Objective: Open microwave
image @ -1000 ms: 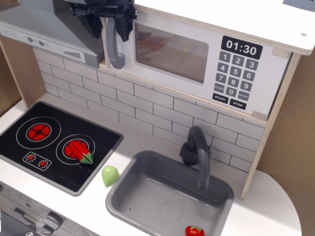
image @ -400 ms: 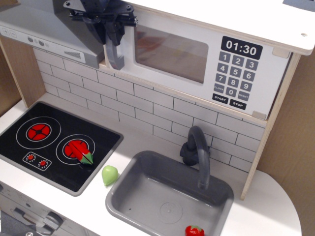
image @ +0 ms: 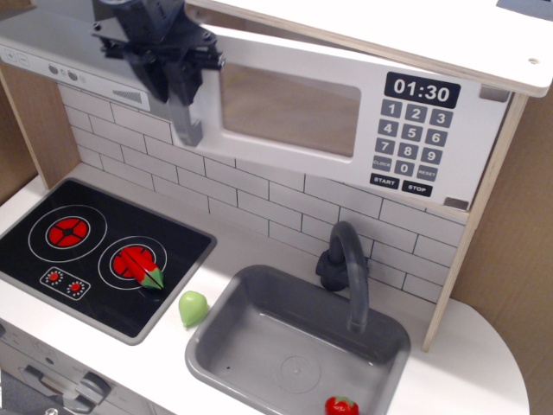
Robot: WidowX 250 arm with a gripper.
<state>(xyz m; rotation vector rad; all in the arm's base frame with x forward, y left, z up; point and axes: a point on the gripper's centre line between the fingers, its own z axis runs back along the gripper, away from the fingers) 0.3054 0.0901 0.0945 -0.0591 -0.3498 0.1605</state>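
Nearest the camera, a small red plastic strawberry (image: 341, 405) lies at the front edge of the grey moulded toy sink (image: 259, 303), inside the basin. Just left of the sink's rim, a pale green toy pear (image: 193, 307) rests on the white wooden counter (image: 484, 380). Further left sits the black toy hob (image: 34, 268), printed with two red ringed burners and two small red dials; a red-and-green toy vegetable (image: 149, 274) lies on the right-hand burner. Behind the basin rises the dark grey curved plastic tap (image: 347, 268), arching over the sink. A white brick-pattern backsplash (image: 259, 203) runs along the wall behind it.

Above the backsplash hangs the wide white wooden toy microwave (image: 346, 112) with a clear rectangular window. Its black display reads "01:30"; the dark keypad below shows digits 1 to 9 and 0, with "START" and "STOP" at the bottom. Two smaller keys beside the 0 are too small to read. The door stands swung out at its left side, with a gap at its top edge under the shelf. The black robot gripper (image: 177, 69) is clamped on the grey vertical bar handle (image: 185, 117) at the door's left edge. To the left is the grey-white range hood (image: 52, 60) with small knobs.
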